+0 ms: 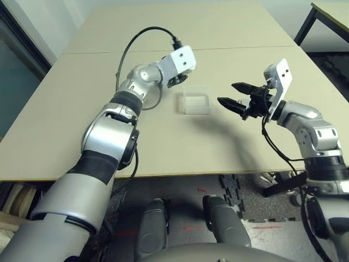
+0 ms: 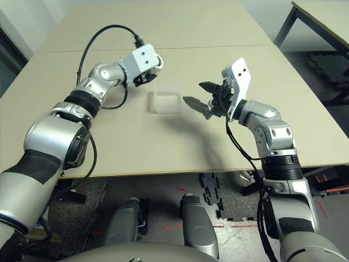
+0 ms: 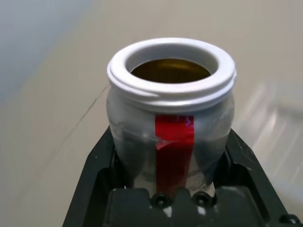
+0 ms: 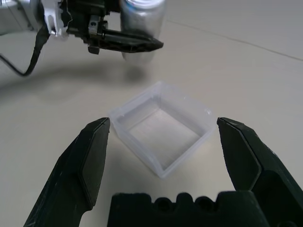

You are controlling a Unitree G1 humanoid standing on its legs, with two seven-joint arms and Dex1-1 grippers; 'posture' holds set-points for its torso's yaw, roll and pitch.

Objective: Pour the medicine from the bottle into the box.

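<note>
Left gripper (image 3: 173, 198) clamped on uncapped bottle (image 3: 171, 118) just left of box (image 1: 196, 101), right gripper (image 1: 235, 95) agape, empty; risks spilling medicine onto table (image 1: 163, 142) if tipped short of rim.

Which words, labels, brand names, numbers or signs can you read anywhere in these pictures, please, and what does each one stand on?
None can be read.
The bottle, held in the left gripper, bears a plain red stripe with no lettering on the side shown.
The clear box, in front of the open right gripper, is unmarked.
The table carries no print.
</note>
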